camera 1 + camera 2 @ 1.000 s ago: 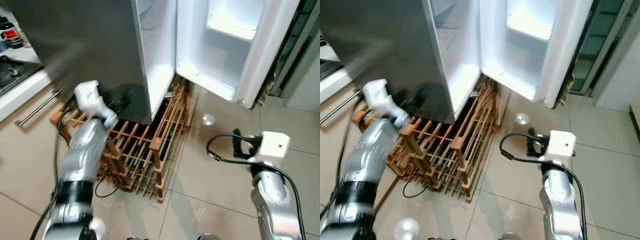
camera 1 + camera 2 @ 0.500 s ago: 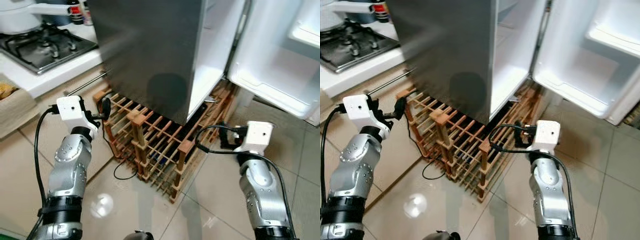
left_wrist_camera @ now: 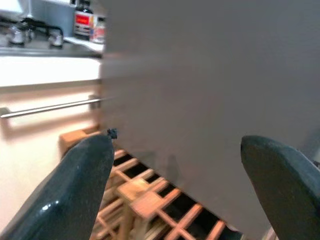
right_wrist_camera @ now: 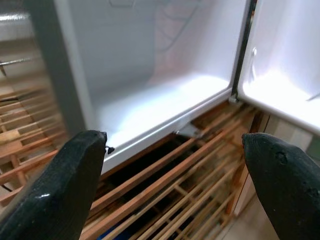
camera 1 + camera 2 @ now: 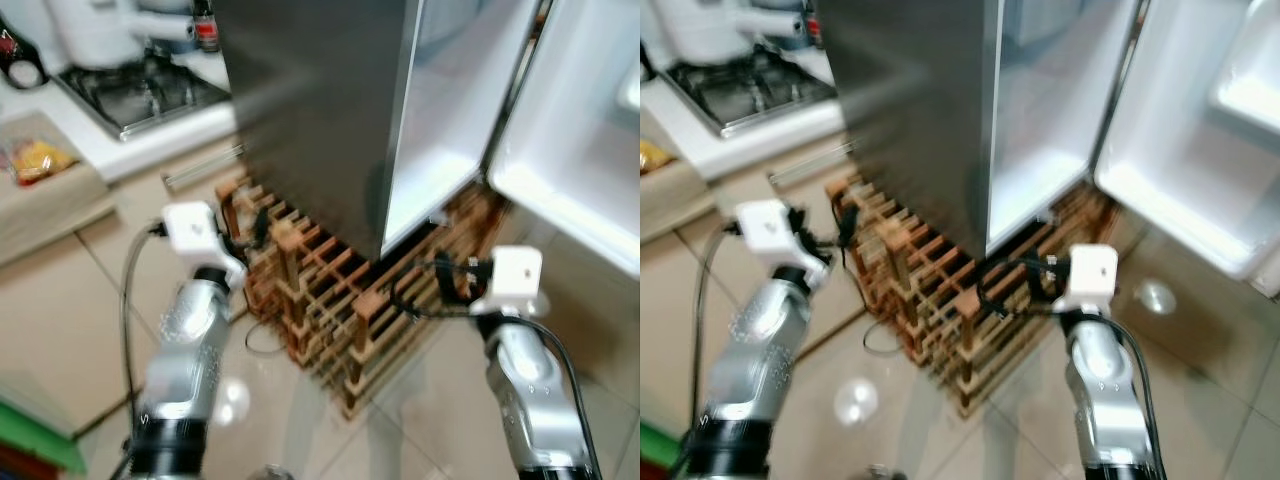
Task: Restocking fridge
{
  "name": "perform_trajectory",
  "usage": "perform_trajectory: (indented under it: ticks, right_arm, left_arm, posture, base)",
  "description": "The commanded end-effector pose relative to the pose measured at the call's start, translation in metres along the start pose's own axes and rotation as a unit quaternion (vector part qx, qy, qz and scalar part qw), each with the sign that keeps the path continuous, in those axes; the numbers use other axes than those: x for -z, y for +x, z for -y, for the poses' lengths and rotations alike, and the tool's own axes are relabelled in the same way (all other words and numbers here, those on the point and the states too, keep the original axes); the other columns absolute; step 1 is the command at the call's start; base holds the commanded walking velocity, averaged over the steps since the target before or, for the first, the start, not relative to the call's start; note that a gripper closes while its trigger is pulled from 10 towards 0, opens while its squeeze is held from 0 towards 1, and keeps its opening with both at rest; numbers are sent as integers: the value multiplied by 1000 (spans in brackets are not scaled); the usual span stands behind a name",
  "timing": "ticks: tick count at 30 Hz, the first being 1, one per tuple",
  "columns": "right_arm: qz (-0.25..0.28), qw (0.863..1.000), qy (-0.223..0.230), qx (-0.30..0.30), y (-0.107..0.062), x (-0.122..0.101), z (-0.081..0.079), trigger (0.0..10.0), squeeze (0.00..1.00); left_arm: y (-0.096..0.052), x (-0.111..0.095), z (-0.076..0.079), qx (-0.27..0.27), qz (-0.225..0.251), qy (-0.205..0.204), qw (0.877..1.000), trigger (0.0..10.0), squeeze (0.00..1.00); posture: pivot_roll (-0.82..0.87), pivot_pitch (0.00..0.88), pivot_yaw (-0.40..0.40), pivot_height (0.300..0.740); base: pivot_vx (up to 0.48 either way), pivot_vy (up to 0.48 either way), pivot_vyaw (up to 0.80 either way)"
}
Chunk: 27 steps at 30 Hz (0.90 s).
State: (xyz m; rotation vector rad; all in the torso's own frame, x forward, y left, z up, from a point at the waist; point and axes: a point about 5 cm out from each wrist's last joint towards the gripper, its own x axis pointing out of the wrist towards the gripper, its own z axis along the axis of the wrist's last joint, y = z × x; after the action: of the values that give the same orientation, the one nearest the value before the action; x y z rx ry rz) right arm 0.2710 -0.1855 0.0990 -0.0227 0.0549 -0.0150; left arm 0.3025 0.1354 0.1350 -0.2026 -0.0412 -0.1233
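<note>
The fridge (image 5: 310, 110) shows its grey side wall, and its white inside (image 5: 450, 130) looks bare, as it does in the right wrist view (image 4: 150, 100). Its door (image 5: 590, 150) hangs open to the right, with a white shelf (image 5: 1250, 95) on it. My left gripper (image 5: 245, 240) is held low by the fridge's grey wall, open and holding nothing; its fingers (image 3: 85, 190) are spread wide. My right gripper (image 5: 450, 275) hovers below the open compartment, also open with nothing in it, fingers (image 4: 60, 190) far apart.
A wooden slatted rack (image 5: 320, 300) lies on the tiled floor under and in front of the fridge. To the left is a counter with a gas stove (image 5: 140, 90), a white pot (image 5: 95, 30), a bottle (image 5: 205, 30) and a drawer handle (image 5: 200, 168). The picture is blurred.
The whole picture has shifted, so the camera moved: the fridge and rack sit nearer and more central. Both arms stay raised before me with their fingers spread as before.
</note>
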Motion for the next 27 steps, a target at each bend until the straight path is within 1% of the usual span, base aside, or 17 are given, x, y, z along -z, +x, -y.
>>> perform_trajectory:
  ticks: [1, 3, 5, 6, 11, 14, 15, 17, 21, 22, 26, 27]
  right_arm:
    - [5, 1000, 1, -6, 2, -4, -2, 10000, 0]
    - [5, 1000, 1, -6, 2, -4, -2, 10000, 0]
    - [7, 1000, -1, -2, 3, -5, 0, 10000, 0]
    - [7, 1000, 0, 1, 3, -5, 1, 10000, 0]
    - [7, 1000, 2, 5, 4, -4, 2, 10000, 0]
    - [7, 1000, 3, 5, 5, -4, 0, 10000, 0]
    - [12, 1000, 5, 10, 6, -6, 2, 10000, 0]
    - [14, 1000, 6, 15, 6, -7, 4, 10000, 0]
    - [15, 1000, 7, 21, 7, -7, 7, 10000, 0]
    - [16, 1000, 2, 25, 7, -8, 9, 10000, 0]
    - [17, 1000, 0, 25, 7, -8, 10, 10000, 0]
    - [17, 1000, -1, 25, 7, -8, 9, 10000, 0]
  left_arm:
    - [4, -6, -14, -43, -1, 19, 999, 10000, 0]
    - [4, -6, -14, -43, -1, 19, 999, 10000, 0]
    - [8, -8, -22, -65, -4, 20, 998, 10000, 0]
    - [8, -9, -23, -67, -5, 21, 998, 10000, 0]
    - [10, -10, -22, -67, -6, 20, 998, 10000, 0]
    - [11, -10, -17, -62, -3, 16, 998, 10000, 0]
    - [13, -14, -5, -30, 10, 8, 999, 10000, 0]
    - [14, -16, 2, -13, 16, 8, 1000, 10000, 0]
    - [15, -19, 6, -1, 27, 7, 1000, 10000, 0]
    - [15, -20, 9, 15, 31, 7, 999, 10000, 0]
    - [15, -21, 14, 31, 33, -2, 999, 10000, 0]
    - [15, -21, 14, 31, 34, -2, 999, 10000, 0]
  posture:
    - [-138, 0, 28, 740]
    - [-138, 0, 28, 740]
    - [-138, 0, 33, 740]
    - [-135, 0, 37, 740]
    - [-134, 0, 44, 740]
    - [-134, 0, 44, 740]
    - [-137, 0, 44, 740]
    - [-140, 0, 46, 740]
    - [-144, 0, 46, 740]
    - [-146, 0, 47, 740]
    - [-149, 0, 49, 740]
    - [-150, 0, 50, 740]
  base:
    - [431, 0, 663]
    - [431, 0, 663]
    - [446, 0, 650]
    - [446, 0, 613]
    - [446, 0, 605]
    - [446, 0, 600]
    - [0, 0, 563]
    - [0, 0, 534]
    - [0, 0, 127]
    - [0, 0, 0]
    - [0, 0, 0]
    - [0, -480, 0]
